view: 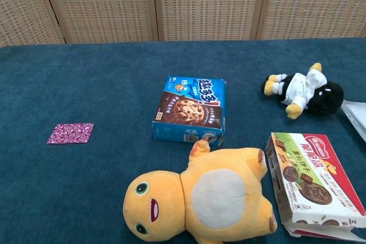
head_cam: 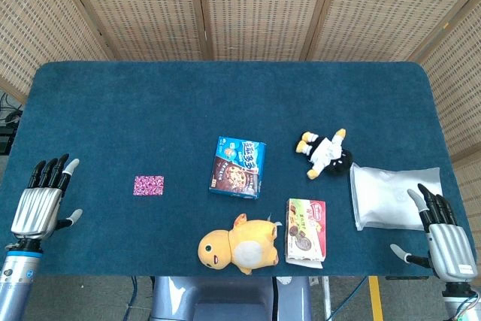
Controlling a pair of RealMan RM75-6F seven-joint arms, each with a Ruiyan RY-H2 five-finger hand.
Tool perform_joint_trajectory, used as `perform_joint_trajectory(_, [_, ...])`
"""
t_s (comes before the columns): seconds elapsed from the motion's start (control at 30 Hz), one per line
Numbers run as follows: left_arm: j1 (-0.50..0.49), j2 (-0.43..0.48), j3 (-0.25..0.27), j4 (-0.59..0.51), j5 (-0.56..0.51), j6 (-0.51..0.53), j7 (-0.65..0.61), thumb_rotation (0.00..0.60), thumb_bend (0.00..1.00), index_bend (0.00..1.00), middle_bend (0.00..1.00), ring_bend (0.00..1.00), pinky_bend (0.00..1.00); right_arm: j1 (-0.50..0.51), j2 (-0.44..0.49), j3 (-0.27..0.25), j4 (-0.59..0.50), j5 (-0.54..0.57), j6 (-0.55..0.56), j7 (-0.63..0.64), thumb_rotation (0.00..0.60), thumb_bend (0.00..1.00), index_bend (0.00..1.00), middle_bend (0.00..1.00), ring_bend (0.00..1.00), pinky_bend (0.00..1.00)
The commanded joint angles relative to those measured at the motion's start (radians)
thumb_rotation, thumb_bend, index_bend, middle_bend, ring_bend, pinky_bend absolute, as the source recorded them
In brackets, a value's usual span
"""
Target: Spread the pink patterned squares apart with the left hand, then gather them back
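Observation:
The pink patterned squares (head_cam: 149, 185) lie as one neat stack on the blue cloth, left of centre; the chest view shows the same stack (view: 71, 133) at its left side. My left hand (head_cam: 43, 199) hovers at the table's left edge, well left of the stack, fingers apart and holding nothing. At the right front corner my right hand (head_cam: 444, 234) is likewise open and empty. Neither hand appears in the chest view.
A blue cookie box (head_cam: 237, 167) sits mid-table. In front of it lies a yellow plush dinosaur (head_cam: 239, 245), with a green-red biscuit box (head_cam: 307, 231) beside it. A penguin plush (head_cam: 327, 152) and a white packet (head_cam: 391, 195) lie on the right.

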Motion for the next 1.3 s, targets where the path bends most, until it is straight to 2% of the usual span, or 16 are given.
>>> perform_joint_trajectory(0.03, [0.000,0.001,0.000,-0.001,-0.003,-0.002,0.003,0.600,0.22,0.03,0.00,0.00,0.00,0.001,0.001,-0.001,0.001,0.002,-0.004,0.002,0.600,0.11,0.04,0.00,0.00,0.00])
perform_joint_trajectory(1.03, [-0.005,0.002,0.003,-0.012,-0.017,-0.014,0.029,0.600,0.23,0.02,0.00,0.00,0.00,-0.001,0.002,-0.004,-0.001,-0.005,-0.002,0.007,0.600,0.11,0.04,0.00,0.00,0.00])
perform_joint_trajectory(1.3, [-0.010,0.008,0.002,-0.019,-0.032,-0.028,0.035,0.600,0.26,0.00,0.00,0.00,0.00,0.000,0.002,-0.003,0.001,0.001,-0.007,0.013,0.600,0.11,0.04,0.00,0.00,0.00])
